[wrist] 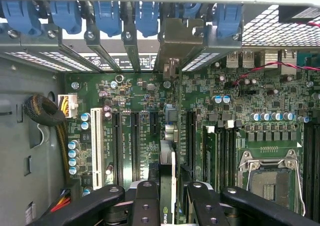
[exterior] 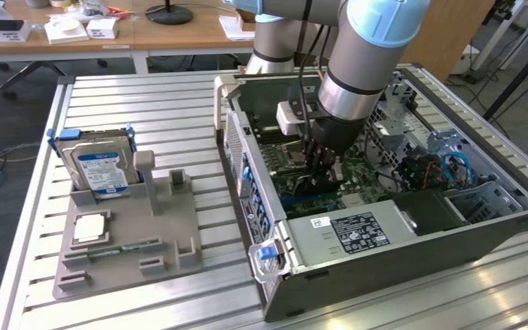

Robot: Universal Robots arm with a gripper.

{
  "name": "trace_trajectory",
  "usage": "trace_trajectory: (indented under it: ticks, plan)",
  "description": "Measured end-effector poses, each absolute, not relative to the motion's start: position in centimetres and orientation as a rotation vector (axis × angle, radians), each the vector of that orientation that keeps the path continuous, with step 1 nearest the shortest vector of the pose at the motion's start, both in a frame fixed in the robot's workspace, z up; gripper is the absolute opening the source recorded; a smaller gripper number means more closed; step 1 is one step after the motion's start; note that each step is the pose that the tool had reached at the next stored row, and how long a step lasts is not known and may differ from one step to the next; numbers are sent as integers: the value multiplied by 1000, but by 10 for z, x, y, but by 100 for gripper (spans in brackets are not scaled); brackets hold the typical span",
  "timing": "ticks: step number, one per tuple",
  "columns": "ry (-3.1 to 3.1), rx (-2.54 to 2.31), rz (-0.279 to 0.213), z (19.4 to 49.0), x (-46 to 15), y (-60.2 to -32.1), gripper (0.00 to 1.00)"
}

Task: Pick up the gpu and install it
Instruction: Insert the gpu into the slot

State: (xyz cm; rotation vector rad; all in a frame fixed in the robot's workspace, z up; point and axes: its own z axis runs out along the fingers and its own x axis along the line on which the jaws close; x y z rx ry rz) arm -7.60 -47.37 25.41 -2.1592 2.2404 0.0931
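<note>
Slatted table point(exterior: 135, 103) holds open case point(exterior: 401, 271) where claw point(wrist: 171, 190) grips gpu point(wrist: 166, 163) between slots point(wrist: 134, 146).

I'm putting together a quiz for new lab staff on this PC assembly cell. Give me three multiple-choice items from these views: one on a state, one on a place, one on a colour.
1. The gripper is: A open and empty; B shut on the gpu; C shut on a screwdriver.
2. The hard drive stands: A in the grey holder, to the exterior view's left of the case; B on the floor; C on a chair.
3. The motherboard is: A red; B green; C white.

Answers: B, the card sits edge-on between the fingers in the wrist view. A, its blue-white label shows upright in the holder. B, the board around the slots is green.
</note>
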Motion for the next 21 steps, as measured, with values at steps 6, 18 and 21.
trace_trajectory:
  ticks: [6, 18, 21]
  plan:
    - [2258, -2140, 93, 254, -76, -474, 26]
    - [2262, -2140, 91, 255, -76, -474, 26]
    - [2266, -2140, 88, 255, -76, -474, 26]
